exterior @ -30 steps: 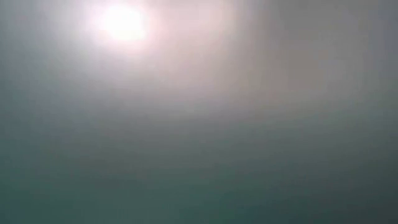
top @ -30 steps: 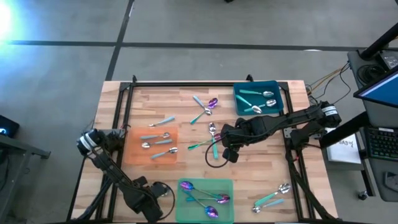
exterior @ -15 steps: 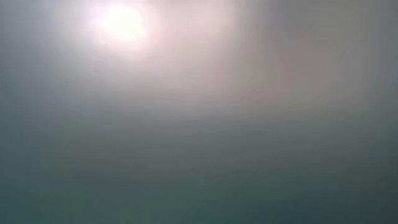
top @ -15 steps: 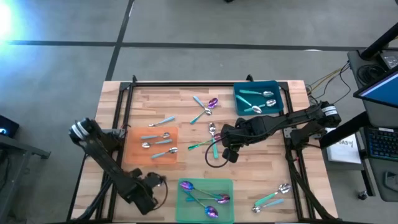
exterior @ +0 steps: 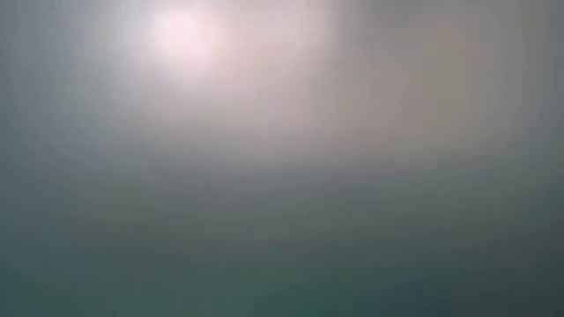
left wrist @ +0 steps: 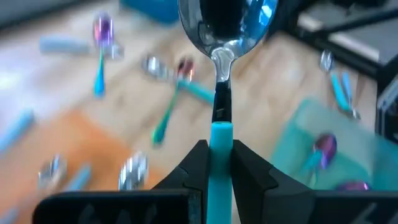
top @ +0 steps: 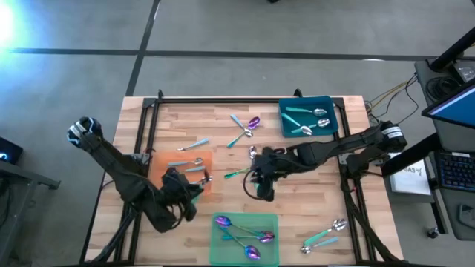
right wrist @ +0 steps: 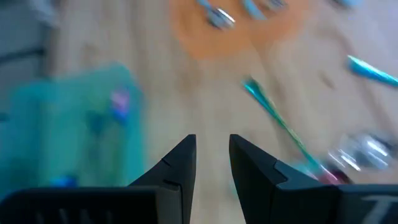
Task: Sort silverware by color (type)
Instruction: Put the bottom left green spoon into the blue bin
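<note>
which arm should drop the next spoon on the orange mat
Left: its end effector already grips a silver-headed spoon by the orange mat. The right end effector is empty.

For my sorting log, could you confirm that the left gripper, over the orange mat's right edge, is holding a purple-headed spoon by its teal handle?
Not quite: the head is shiny silver, not purple. The left wrist view shows the left gripper shut on the teal handle of a silver-headed spoon. The high view places that gripper at the right edge of the orange mat, as you said.
</note>
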`<state>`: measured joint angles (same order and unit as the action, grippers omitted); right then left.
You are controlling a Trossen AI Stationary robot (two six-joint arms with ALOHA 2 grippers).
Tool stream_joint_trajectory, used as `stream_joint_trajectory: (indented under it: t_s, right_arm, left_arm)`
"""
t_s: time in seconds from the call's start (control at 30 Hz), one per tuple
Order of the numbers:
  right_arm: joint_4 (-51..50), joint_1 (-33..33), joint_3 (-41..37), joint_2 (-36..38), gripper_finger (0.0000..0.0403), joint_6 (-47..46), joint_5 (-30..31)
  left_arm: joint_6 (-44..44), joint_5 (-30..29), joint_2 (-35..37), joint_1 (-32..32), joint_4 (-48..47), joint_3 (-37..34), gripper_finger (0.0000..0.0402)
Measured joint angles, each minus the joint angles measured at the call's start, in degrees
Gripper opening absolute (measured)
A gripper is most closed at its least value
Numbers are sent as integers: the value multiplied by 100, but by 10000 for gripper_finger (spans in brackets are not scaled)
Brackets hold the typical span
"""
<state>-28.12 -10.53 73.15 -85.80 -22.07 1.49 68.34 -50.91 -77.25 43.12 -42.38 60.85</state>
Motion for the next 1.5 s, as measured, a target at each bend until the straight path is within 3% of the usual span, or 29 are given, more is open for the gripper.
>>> stream_joint_trajectory:
  t_s: [0.17,0.27,0.4,0.57,0.7,0.87,1.5]
  right_arm:
    - [1218,7,-227,-111,86,277,-45]
    - [1768,5,-244,-224,86,431,-83]
    - [2360,3,-251,-421,86,567,-606]
    - [2630,3,-252,-529,86,650,-721]
    - [2673,3,-252,-518,86,733,-206]
    - [2717,5,-235,-518,86,872,-3]
    - [3092,1,-243,-525,86,1205,154]
  left_arm:
    - [-1670,-825,-83,-349,1322,-1,26]
    - [-2509,-1085,-215,-586,2177,-1,26]
    - [-3229,-1157,-477,-889,3119,4,26]
    - [-3518,-1159,-722,-1143,3708,4,26]
    - [-3795,-1155,-802,-1176,4132,4,26]
    - [-4310,-1159,-800,-1172,4774,4,26]
    - [-4667,-1213,-1046,-1364,5492,8,26]
